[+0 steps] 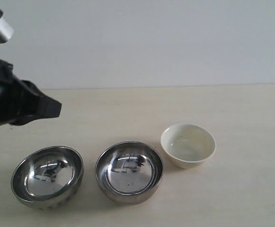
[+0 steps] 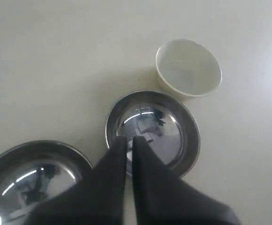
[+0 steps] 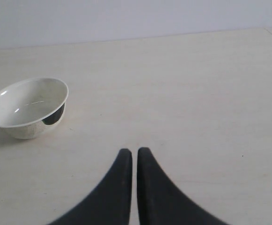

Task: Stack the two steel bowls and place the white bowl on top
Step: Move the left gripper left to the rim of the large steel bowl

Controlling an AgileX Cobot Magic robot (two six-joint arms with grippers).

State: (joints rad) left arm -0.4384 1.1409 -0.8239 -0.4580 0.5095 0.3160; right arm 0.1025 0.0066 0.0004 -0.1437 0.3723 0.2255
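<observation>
The left gripper (image 2: 129, 138) has its two black fingers (image 2: 103, 183) drawn together, with only a hairline slit between the tips, and they grip nothing. In the left wrist view those tips hang over the rim of the round, mirror-shiny middle steel bowl (image 1: 129, 171) without touching it; how high above it they are cannot be told. The right gripper (image 3: 134, 151) is closed in the same way and also grips nothing, its dark curved fingers nearly meeting above a bare stretch of the pale beige tabletop (image 1: 251, 189). In the exterior view the black left arm (image 1: 14, 101) enters at the upper left of the frame with its tip pointing right, raised off the table above the round, mirror-shiny left steel bowl (image 1: 47, 176). That bowl sits upright at the lower left. The middle steel bowl stands just beside it at lower centre, with a narrow strip of table between the two rims. The small, round, glossy cream-white bowl (image 1: 188, 144) stands upright right of centre, a little higher in the frame and very near the middle steel bowl; whether they touch cannot be told. All three bowls open upward, each on the tabletop, not yet stacked. A plain light grey wall (image 1: 151, 42) fills the upper part of the frame.
</observation>
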